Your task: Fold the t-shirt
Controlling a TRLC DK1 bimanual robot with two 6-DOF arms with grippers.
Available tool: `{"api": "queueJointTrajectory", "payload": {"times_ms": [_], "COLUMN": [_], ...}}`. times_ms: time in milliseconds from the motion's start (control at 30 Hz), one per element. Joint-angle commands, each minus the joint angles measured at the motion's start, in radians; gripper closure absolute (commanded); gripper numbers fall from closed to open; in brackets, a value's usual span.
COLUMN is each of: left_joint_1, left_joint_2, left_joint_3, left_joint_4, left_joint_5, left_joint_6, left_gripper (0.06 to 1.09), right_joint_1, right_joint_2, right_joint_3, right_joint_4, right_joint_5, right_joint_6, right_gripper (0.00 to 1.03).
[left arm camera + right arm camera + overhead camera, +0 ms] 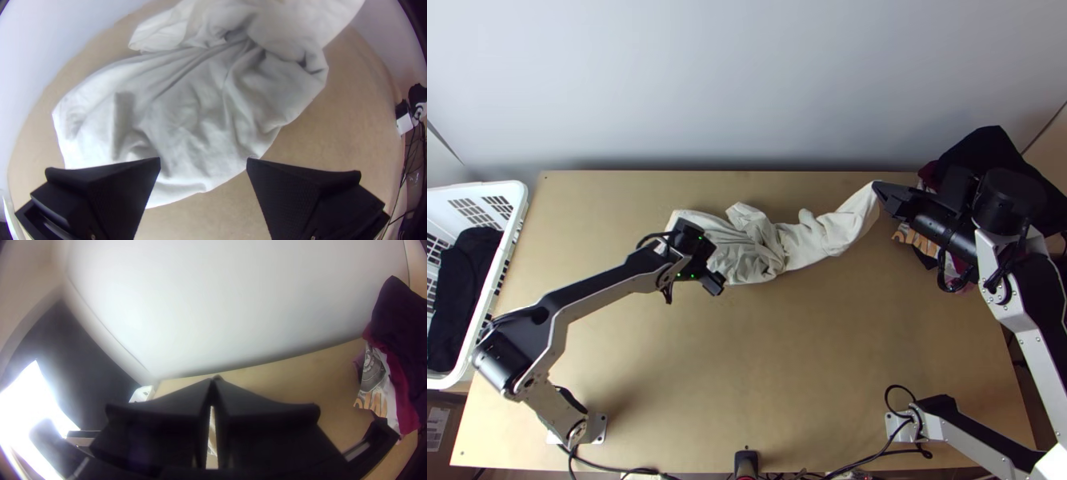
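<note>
Lengthwise, the bunched t-shirt (743, 260) spans the table (747, 376) from beneath the left gripper (203, 159), parted above its broad end and seemingly nearer for the next grasp, to the right gripper (879, 189), clenched on its narrow end.

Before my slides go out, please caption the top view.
Right end effector holding up one end of a bunched white t-shirt; left end effector over the other.

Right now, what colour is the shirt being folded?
The shirt is off-white, clearest in the left wrist view.
</note>
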Motion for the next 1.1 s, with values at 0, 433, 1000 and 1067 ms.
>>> {"api": "queueJointTrajectory", "payload": {"times_ms": [0,433,1000,1067], "left_joint_1": [0.005,-0.017,0.393,0.517], "left_joint_2": [0.097,-0.069,-0.185,-0.052], "left_joint_3": [0.032,0.06,0.851,0.885], "left_joint_4": [0.0,-0.088,-0.376,-0.325], "left_joint_5": [-0.002,0.072,0.773,0.753], "left_joint_6": [0.099,0.024,-0.758,-0.852], "left_gripper": [0.5,1.05,1.05,1.05], "right_joint_1": [-0.003,-0.017,-0.026,-0.026], "right_joint_2": [0.007,0.043,0.057,0.054], "right_joint_3": [0.016,0.062,0.058,0.057], "right_joint_4": [-0.019,-0.025,-0.015,-0.015], "right_joint_5": [-0.001,0.0,-0.001,-0.001], "right_joint_6": [-0.002,-0.003,0.005,0.005], "right_gripper": [1.0,1.0,1.0,1.0]}}
